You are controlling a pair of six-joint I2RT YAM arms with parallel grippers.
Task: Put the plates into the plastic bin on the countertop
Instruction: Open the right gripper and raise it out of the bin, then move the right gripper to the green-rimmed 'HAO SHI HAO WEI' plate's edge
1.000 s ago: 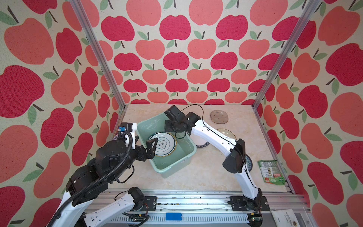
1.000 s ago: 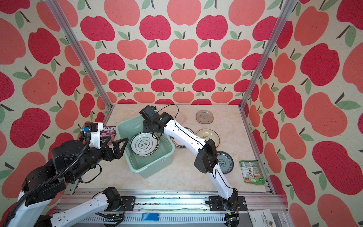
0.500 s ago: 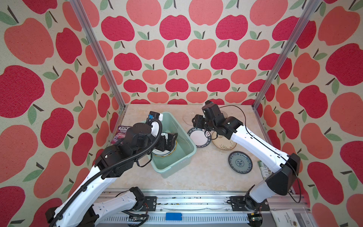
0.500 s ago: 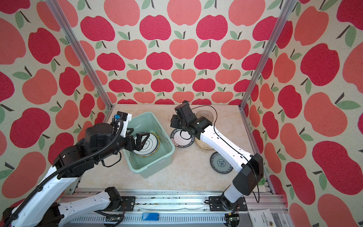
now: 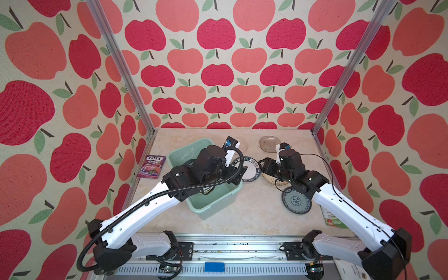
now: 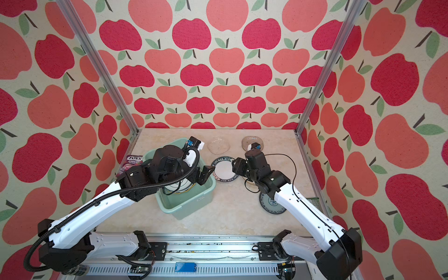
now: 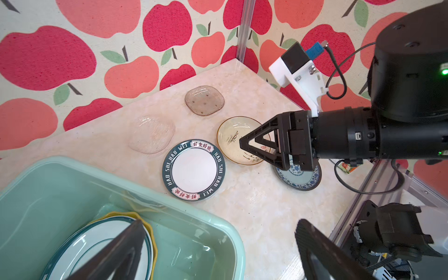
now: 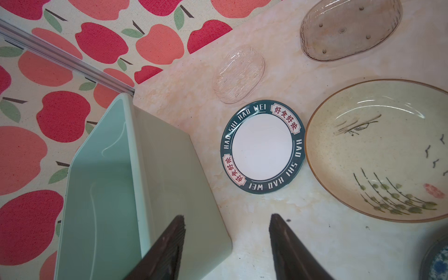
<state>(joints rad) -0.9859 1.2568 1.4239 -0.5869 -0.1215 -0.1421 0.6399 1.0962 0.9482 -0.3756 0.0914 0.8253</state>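
Grippers first: my left gripper (image 7: 219, 223) has its jaws spread full wide with nothing between them. It sits over the plastic bin (image 5: 213, 203), at the rim nearest the lettered plate (image 7: 194, 169). My right gripper (image 8: 226, 217) has jaws parted, narrower than the left, and is also empty. It hangs over the edge of the cream plate (image 7: 232, 135), pointed at the lettered plate. No contact with any plate that I can make out.

Bin contents: ringed plate (image 7: 97, 242) lying on a yellow plate (image 7: 153, 238). My arm hides most of the bin in both top views.

On the countertop (image 5: 254, 213), outside the bin:
- lettered plate, just beside the bin wall
- cream plate, just beside the lettered one
- blue-patterned plate (image 5: 295, 201), partly under my right arm
- clear glass plate (image 7: 152, 133) and smoky glass plate (image 7: 204, 100), near the back wall

All lie flat.

Purple sweets packet (image 5: 151, 166) sits by the left wall, green packet (image 5: 333, 218) at the right edge.
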